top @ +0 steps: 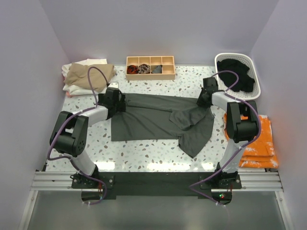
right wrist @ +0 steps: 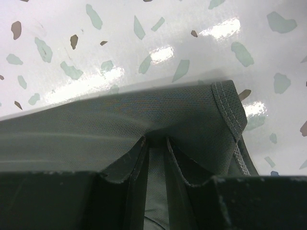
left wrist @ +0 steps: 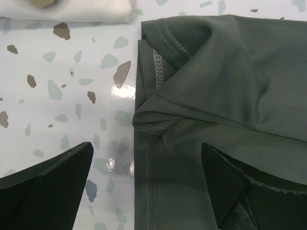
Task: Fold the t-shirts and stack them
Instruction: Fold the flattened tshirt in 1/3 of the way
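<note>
Your charcoal-grey t-shirt (top: 158,120) lies half-folded and rumpled across the middle of the table (top: 144,153), with one flap trailing toward the near right. At the far left corner, a tan t-shirt (top: 90,74) is bunched on folded white t-shirts (top: 76,90). A black t-shirt (top: 235,72) is heaped at the far right corner.

In the top view, the bundles (top: 138,69) in the wooden tray (top: 150,75) are too small to identify. Whether the right pincer (right wrist: 156,146) really clamps the grey t-shirt (right wrist: 96,120) is not clear.
</note>
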You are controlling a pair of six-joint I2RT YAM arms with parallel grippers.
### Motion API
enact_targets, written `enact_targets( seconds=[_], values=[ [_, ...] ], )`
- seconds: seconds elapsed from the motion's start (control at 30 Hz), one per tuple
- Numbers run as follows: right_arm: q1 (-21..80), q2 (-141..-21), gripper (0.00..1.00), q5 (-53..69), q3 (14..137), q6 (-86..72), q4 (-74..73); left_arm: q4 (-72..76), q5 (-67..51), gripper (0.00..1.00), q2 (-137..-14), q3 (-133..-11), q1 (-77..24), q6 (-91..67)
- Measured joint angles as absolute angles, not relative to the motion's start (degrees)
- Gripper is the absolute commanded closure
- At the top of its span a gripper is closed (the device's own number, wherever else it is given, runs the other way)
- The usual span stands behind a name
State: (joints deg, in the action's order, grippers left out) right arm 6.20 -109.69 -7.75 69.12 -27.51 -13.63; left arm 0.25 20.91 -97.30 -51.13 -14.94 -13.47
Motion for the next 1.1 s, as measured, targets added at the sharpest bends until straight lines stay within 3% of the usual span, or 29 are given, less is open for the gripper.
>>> enact_targets(
  seconds=[0.1, 0.17, 0.2, 0.23, 0.33, 0.5, 0.53, 0.6, 0.67, 1.1],
  values=[
    [6.2, -109.7, 0.76, -7.5, 69.1, -27.4, -13.4, 1.9, 19.5, 0.00, -97.4, -51.1, -14.9, -12.8],
    [6.2, -109.7, 0.76, -7.3, 69.1, -27.4, -13.2, 2.6, 19.1, 0.07, -97.7, -51.4, -14.9, -12.4],
    [6.2, -109.7, 0.76, -7.2, 69.0, -27.4, -13.1, 2.7, 18.9, 0.13, -98.3, -51.8, -14.9, -12.3],
    [6.2, -109.7, 0.76, -7.0, 68.9, -27.4, -13.0, 2.7, 18.7, 0.28, -98.8, -52.2, -14.9, -12.3],
    [6.0, -109.7, 0.76, -6.5, 68.9, -27.4, -12.7, 2.8, 18.3, 0.50, -101.1, -54.0, -14.9, -11.4],
    [6.0, -109.7, 0.76, -6.3, 68.9, -27.4, -12.7, 2.0, 18.5, 0.71, -104.9, -58.2, -14.9, -9.6],
    [6.0, -109.7, 0.76, -6.3, 68.9, -27.4, -12.7, 2.0, 18.8, 0.81, -105.4, -58.9, -14.9, -9.2],
    [6.0, -109.7, 0.76, -6.3, 68.9, -27.4, -12.7, 2.0, 19.2, 0.87, -106.0, -59.7, -14.9, -8.4],
    [6.0, -109.8, 0.76, -6.2, 68.9, -27.4, -12.7, 1.9, 20.0, 0.99, -106.3, -60.1, -14.9, -7.4],
    [6.0, -111.0, 0.76, -5.3, 70.5, -27.4, -12.8, 5.0, 44.2, 1.00, -106.0, -56.1, -18.6, 3.6]
  ],
)
